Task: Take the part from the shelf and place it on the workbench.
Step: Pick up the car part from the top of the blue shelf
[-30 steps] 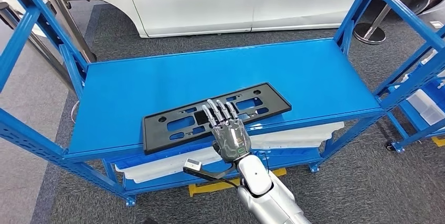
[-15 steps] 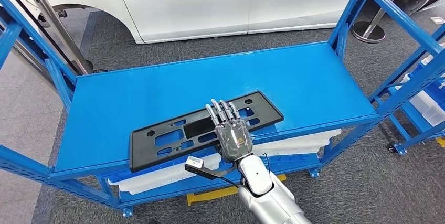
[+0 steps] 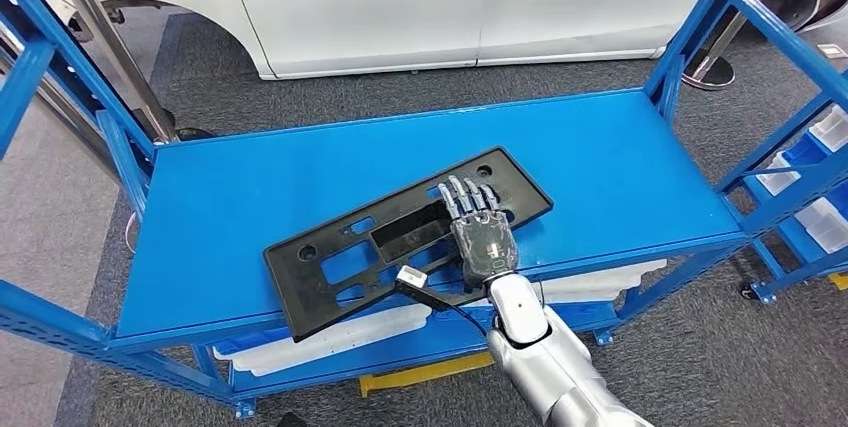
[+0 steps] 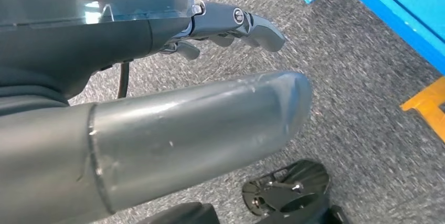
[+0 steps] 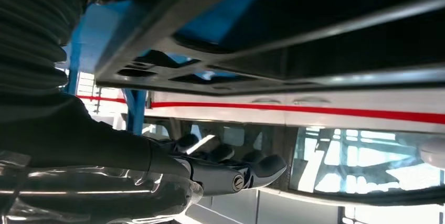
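Black slotted part (image 3: 400, 237) — tilted, overhanging shelf (image 3: 240, 197)

My right hand (image 3: 480, 232) has shifted rightward along the black license plate bracket (image 3: 405, 237), which has swung round on the blue shelf (image 3: 250, 187): its far end now points further back, and its near left corner hangs over the shelf's front edge.

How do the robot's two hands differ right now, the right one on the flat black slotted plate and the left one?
The right hand reaches over the blue metal shelf with its fingers laid flat on the flat black slotted plastic plate; the left hand hangs over grey carpet, off the shelf. The right touches the plate, though a grip is unclear; the left holds nothing, fingers open. Both are grey.
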Motion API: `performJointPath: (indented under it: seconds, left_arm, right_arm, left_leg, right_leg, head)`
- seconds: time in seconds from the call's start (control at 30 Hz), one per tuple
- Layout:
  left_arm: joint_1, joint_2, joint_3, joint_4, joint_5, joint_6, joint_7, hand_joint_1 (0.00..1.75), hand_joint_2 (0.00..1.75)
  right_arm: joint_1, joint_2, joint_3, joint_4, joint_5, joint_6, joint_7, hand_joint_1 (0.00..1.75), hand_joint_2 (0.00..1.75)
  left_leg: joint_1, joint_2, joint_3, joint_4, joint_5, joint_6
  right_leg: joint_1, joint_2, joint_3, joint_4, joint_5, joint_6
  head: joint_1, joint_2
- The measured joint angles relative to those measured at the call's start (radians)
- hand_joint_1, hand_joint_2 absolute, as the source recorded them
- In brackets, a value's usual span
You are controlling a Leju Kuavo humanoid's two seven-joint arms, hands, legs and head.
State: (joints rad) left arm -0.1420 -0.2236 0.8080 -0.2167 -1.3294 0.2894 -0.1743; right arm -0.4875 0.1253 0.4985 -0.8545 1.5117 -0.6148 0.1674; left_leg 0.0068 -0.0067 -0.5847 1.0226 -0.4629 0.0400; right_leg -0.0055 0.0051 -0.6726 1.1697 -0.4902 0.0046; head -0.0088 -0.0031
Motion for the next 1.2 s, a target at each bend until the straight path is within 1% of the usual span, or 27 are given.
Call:
performJointPath:
  seconds: [0.03, 0.07, 0.13, 0.2, 0.23, 0.27, 0.33, 0.37, 0.4, 0.43, 0.47, 0.5, 0.57, 0.6, 0.7, 0.73, 0.77, 0.8, 0.87, 0.9, 0.93, 0.97, 1.03, 1.07, 1.1, 1.17, 1.2]
  left_arm:
    - [0.000, -0.001, 0.000, 0.000, 0.000, 0.000, 0.000, 0.00, 0.00]
    - [0.000, -0.002, 0.000, 0.000, 0.000, 0.000, 0.000, 0.00, 0.00]
    - [0.000, -0.003, 0.000, 0.000, 0.000, -0.001, -0.001, 0.00, 0.00]
    - [-0.001, -0.003, 0.000, 0.000, 0.000, 0.000, -0.002, 0.00, 0.00]
    - [-0.001, -0.003, 0.000, 0.000, 0.000, 0.000, -0.003, 0.00, 0.00]
    - [-0.002, -0.003, 0.000, 0.000, 0.000, 0.000, -0.003, 0.00, 0.00]
    - [-0.002, -0.002, 0.000, 0.000, 0.000, 0.000, -0.004, 0.00, 0.00]
    - [-0.001, -0.002, 0.000, 0.000, 0.000, 0.000, -0.004, 0.00, 0.00]
    - [0.000, -0.002, 0.000, 0.000, 0.000, 0.000, -0.004, 0.00, 0.00]
    - [0.001, -0.002, 0.000, 0.000, 0.000, 0.000, -0.003, 0.00, 0.00]
    - [0.001, -0.001, 0.000, 0.000, 0.000, 0.000, -0.003, 0.00, 0.00]
    - [0.001, -0.001, 0.000, 0.000, 0.000, 0.000, -0.002, 0.00, 0.00]
    - [0.000, 0.000, -0.001, 0.000, 0.000, 0.000, -0.002, 0.00, 0.00]
    - [-0.001, 0.000, -0.001, 0.000, 0.000, 0.000, -0.001, 0.00, 0.00]
    - [0.000, 0.001, -0.001, 0.000, 0.000, 0.000, -0.001, 0.00, 0.00]
    - [-0.001, 0.001, -0.001, 0.000, 0.000, 0.000, -0.001, 0.00, 0.00]
    - [-0.001, 0.000, -0.001, 0.000, 0.000, 0.000, -0.001, 0.00, 0.00]
    - [-0.002, 0.000, -0.001, 0.000, 0.000, 0.000, -0.001, 0.00, 0.00]
    - [-0.002, 0.001, -0.001, 0.000, 0.000, -0.001, -0.001, 0.00, 0.00]
    - [-0.001, 0.001, -0.001, 0.000, 0.000, -0.002, -0.001, 0.00, 0.00]
    - [0.000, 0.001, -0.001, 0.000, 0.000, -0.002, -0.001, 0.00, 0.00]
    - [0.000, 0.001, -0.001, 0.000, 0.001, -0.002, -0.001, 0.00, 0.00]
    - [0.000, 0.000, -0.001, 0.000, 0.001, -0.003, -0.002, 0.00, 0.00]
    - [0.000, -0.001, -0.001, 0.000, 0.001, -0.003, -0.003, 0.00, 0.00]
    - [-0.001, -0.001, -0.001, 0.000, 0.002, -0.003, -0.003, 0.00, 0.00]
    - [-0.002, -0.002, -0.001, 0.000, 0.002, -0.003, -0.004, 0.00, 0.00]
    - [-0.002, -0.002, -0.001, 0.000, 0.004, -0.003, -0.004, 0.00, 0.00]
  right_arm:
    - [-0.004, -0.006, -0.006, 0.006, -0.002, 0.005, -0.002, 1.75, 1.75]
    - [-0.006, -0.009, -0.012, 0.012, -0.005, 0.009, -0.004, 1.75, 1.75]
    - [-0.009, -0.014, -0.023, 0.021, -0.011, 0.016, -0.010, 1.75, 1.75]
    - [-0.010, -0.016, -0.031, 0.027, -0.015, 0.020, -0.016, 1.75, 1.75]
    - [-0.011, -0.017, -0.032, 0.030, -0.016, 0.022, -0.019, 1.75, 1.75]
    - [-0.012, -0.017, -0.034, 0.031, -0.017, 0.024, -0.022, 1.75, 1.75]
    - [-0.015, -0.017, -0.035, 0.035, -0.018, 0.029, -0.027, 1.74, 1.75]
    - [-0.015, -0.017, -0.035, 0.037, -0.018, 0.030, -0.029, 1.74, 1.75]
    - [-0.016, -0.017, -0.035, 0.038, -0.019, 0.030, -0.031, 1.74, 1.75]
    - [-0.016, -0.017, -0.035, 0.039, -0.019, 0.029, -0.033, 1.74, 1.75]
    - [-0.016, -0.017, -0.036, 0.040, -0.019, 0.029, -0.034, 1.75, 1.75]
    - [-0.016, -0.017, -0.036, 0.040, -0.019, 0.029, -0.035, 1.75, 1.75]
    - [-0.018, -0.017, -0.038, 0.041, -0.019, 0.028, -0.035, 1.75, 1.75]
    - [-0.019, -0.017, -0.039, 0.042, -0.019, 0.028, -0.035, 1.75, 1.75]
    - [-0.020, -0.018, -0.045, 0.043, -0.019, 0.028, -0.035, 1.75, 1.75]
    - [-0.020, -0.018, -0.046, 0.043, -0.019, 0.027, -0.035, 1.75, 1.75]
    - [-0.020, -0.018, -0.048, 0.044, -0.020, 0.027, -0.036, 1.75, 1.75]
    - [-0.019, -0.018, -0.049, 0.044, -0.021, 0.028, -0.036, 1.75, 1.75]
    - [-0.014, -0.018, -0.050, 0.047, -0.023, 0.031, -0.039, 1.75, 1.75]
    - [-0.010, -0.019, -0.050, 0.049, -0.024, 0.033, -0.042, 1.75, 1.75]
    - [-0.007, -0.019, -0.051, 0.049, -0.027, 0.034, -0.046, 1.75, 1.75]
    - [-0.004, -0.019, -0.051, 0.050, -0.030, 0.034, -0.050, 1.75, 1.75]
    - [-0.003, -0.019, -0.051, 0.049, -0.036, 0.033, -0.056, 1.75, 1.75]
    - [-0.004, -0.019, -0.052, 0.049, -0.037, 0.032, -0.058, 1.75, 1.75]
    - [-0.004, -0.018, -0.052, 0.048, -0.038, 0.032, -0.060, 1.75, 1.75]
    - [-0.003, -0.018, -0.052, 0.046, -0.043, 0.030, -0.068, 1.75, 1.75]
    - [-0.002, -0.017, -0.052, 0.043, -0.055, 0.027, -0.079, 1.75, 1.75]
  left_leg:
    - [-0.002, 0.000, 0.003, 0.000, -0.003, -0.002]
    - [-0.002, 0.000, 0.004, 0.000, -0.005, -0.005]
    - [-0.003, 0.001, 0.005, -0.002, -0.007, -0.013]
    - [-0.003, 0.003, 0.008, -0.002, -0.012, -0.024]
    - [-0.003, 0.003, 0.004, 0.012, -0.024, -0.028]
    - [-0.003, 0.003, -0.010, 0.046, -0.046, -0.033]
    - [0.001, 0.003, -0.066, 0.168, -0.108, -0.040]
    - [0.003, 0.003, -0.095, 0.227, -0.130, -0.045]
    - [0.005, 0.004, -0.112, 0.261, -0.134, -0.048]
    - [0.008, 0.004, -0.112, 0.256, -0.118, -0.052]
    - [0.011, 0.004, -0.091, 0.212, -0.086, -0.055]
    - [0.014, 0.004, -0.059, 0.144, -0.049, -0.057]
    - [0.015, 0.003, -0.004, 0.032, -0.010, -0.054]
    - [0.014, 0.002, 0.008, 0.009, -0.008, -0.050]
    - [0.012, 0.002, 0.011, 0.000, -0.007, -0.029]
    - [0.012, 0.002, 0.013, -0.004, -0.004, -0.022]
    - [0.014, 0.003, 0.014, -0.008, -0.001, -0.015]
    - [0.014, 0.004, 0.015, -0.010, 0.000, -0.011]
    - [0.012, 0.004, 0.014, -0.010, 0.000, -0.006]
    - [0.011, 0.004, 0.014, -0.010, -0.001, -0.005]
    - [0.010, 0.004, 0.014, -0.010, -0.001, -0.005]
    - [0.009, 0.003, 0.016, -0.010, -0.002, -0.005]
    - [0.007, 0.003, 0.021, -0.010, -0.004, -0.008]
    - [0.005, 0.003, 0.021, -0.009, -0.006, -0.010]
    - [0.005, 0.003, 0.022, -0.009, -0.007, -0.014]
    - [0.005, 0.004, 0.023, -0.013, -0.007, -0.024]
    - [0.006, 0.005, 0.023, -0.013, -0.009, -0.029]
  right_leg:
    - [0.004, -0.001, 0.027, -0.064, 0.029, -0.008]
    - [0.009, -0.002, 0.046, -0.108, 0.044, -0.014]
    - [0.015, -0.002, 0.058, -0.136, 0.044, -0.020]
    - [0.010, 0.000, 0.065, -0.151, 0.048, -0.024]
    - [0.006, -0.001, 0.070, -0.159, 0.051, -0.027]
    - [0.003, -0.002, 0.076, -0.166, 0.053, -0.030]
    - [0.002, -0.005, 0.081, -0.170, 0.052, -0.034]
    - [0.002, -0.006, 0.082, -0.169, 0.051, -0.035]
    - [0.001, -0.006, 0.083, -0.168, 0.049, -0.035]
    - [0.001, -0.006, 0.085, -0.167, 0.048, -0.033]
    - [-0.001, -0.005, 0.087, -0.164, 0.045, -0.031]
    - [-0.002, -0.004, 0.089, -0.160, 0.041, -0.027]
    - [0.000, -0.001, 0.089, -0.148, 0.032, -0.015]
    - [0.002, 0.000, 0.087, -0.144, 0.030, -0.010]
    - [0.001, 0.001, 0.085, -0.140, 0.028, 0.003]
    - [-0.001, 0.001, 0.081, -0.128, 0.017, 0.007]
    - [-0.002, 0.000, 0.068, -0.099, -0.002, 0.012]
    - [-0.004, 0.000, 0.044, -0.048, -0.032, 0.015]
    - [-0.005, 0.000, -0.020, 0.081, -0.088, 0.020]
    - [-0.006, 0.000, -0.044, 0.126, -0.098, 0.021]
    - [-0.006, 0.000, -0.048, 0.130, -0.086, 0.020]
    - [-0.006, 0.000, -0.033, 0.095, -0.057, 0.017]
    - [-0.001, -0.001, 0.033, -0.043, 0.013, 0.003]
    - [0.002, -0.002, 0.059, -0.100, 0.032, -0.003]
    - [0.006, -0.003, 0.075, -0.134, 0.040, -0.009]
    - [0.011, -0.003, 0.079, -0.149, 0.039, -0.014]
    - [0.008, -0.003, 0.083, -0.155, 0.042, -0.017]
  head:
    - [0.000, 0.000]
    - [0.000, 0.000]
    - [0.000, 0.000]
    - [0.000, 0.000]
    - [0.000, 0.000]
    - [0.000, 0.000]
    - [0.000, 0.000]
    - [0.000, 0.000]
    - [-0.001, 0.000]
    - [-0.001, 0.000]
    - [-0.001, 0.000]
    - [-0.001, 0.000]
    - [0.000, 0.000]
    - [0.000, 0.000]
    - [0.000, 0.000]
    - [0.000, 0.000]
    - [0.000, 0.000]
    - [0.000, 0.000]
    - [0.000, 0.000]
    - [0.001, 0.000]
    - [0.001, 0.000]
    - [0.001, 0.000]
    - [0.001, 0.000]
    - [0.001, 0.000]
    - [0.001, 0.000]
    - [0.000, 0.000]
    - [0.000, 0.000]
